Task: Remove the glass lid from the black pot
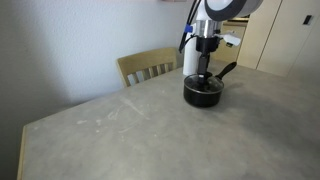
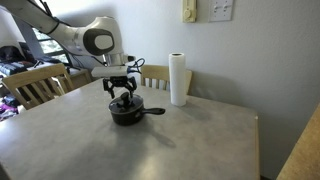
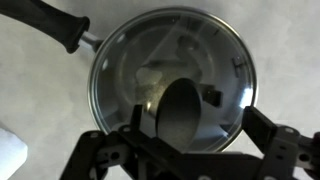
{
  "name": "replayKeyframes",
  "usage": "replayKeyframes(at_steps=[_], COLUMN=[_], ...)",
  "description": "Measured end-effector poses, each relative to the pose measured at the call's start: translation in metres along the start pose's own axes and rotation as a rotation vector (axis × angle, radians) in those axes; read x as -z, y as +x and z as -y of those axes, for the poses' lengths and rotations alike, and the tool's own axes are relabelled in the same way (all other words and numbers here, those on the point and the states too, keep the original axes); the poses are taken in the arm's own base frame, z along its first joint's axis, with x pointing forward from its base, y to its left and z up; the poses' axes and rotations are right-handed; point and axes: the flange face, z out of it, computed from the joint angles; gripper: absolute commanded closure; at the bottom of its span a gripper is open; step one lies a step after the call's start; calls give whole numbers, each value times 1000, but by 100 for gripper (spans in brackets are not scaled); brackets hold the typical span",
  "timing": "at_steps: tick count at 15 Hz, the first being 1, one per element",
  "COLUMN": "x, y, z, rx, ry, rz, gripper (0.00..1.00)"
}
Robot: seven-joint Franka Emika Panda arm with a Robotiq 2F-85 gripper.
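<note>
The black pot point(image 1: 203, 95) stands on the grey table in both exterior views point(image 2: 127, 113), and its long handle point(image 3: 50, 25) points to the upper left in the wrist view. The glass lid point(image 3: 200, 45) lies on the pot with its metal rim all round. Its dark centre knob point(image 3: 180, 115) stands between my fingers. My gripper point(image 3: 198, 120) is lowered straight over the lid point(image 1: 204, 80) point(image 2: 124, 97). It is open: the left finger is close to the knob and the right finger is well apart from it.
A tall white paper-towel roll point(image 2: 178, 80) stands just beyond the pot point(image 1: 190, 60). Wooden chairs point(image 1: 148, 65) point(image 2: 35, 85) stand at the table's edges. The grey tabletop point(image 1: 120, 130) spreads wide in front of the pot. A wall is close behind.
</note>
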Motion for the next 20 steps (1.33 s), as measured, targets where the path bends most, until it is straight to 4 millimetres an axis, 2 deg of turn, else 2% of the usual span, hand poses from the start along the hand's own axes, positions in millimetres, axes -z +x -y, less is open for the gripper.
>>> replayKeyframes(at_steps=[3,6,7,16,17,20], x=[-11,-10,-9,2,3,4], y=[1,2,3,8,9,8], z=[-6,-12,-14,-19,-18,-16], rx=[-20,-42,-48,-66,-64,-62], ry=[13,13,12,-1,1,10], rz=[32,39,39,21,23,43], gripper=[0,0,22,82,86,86])
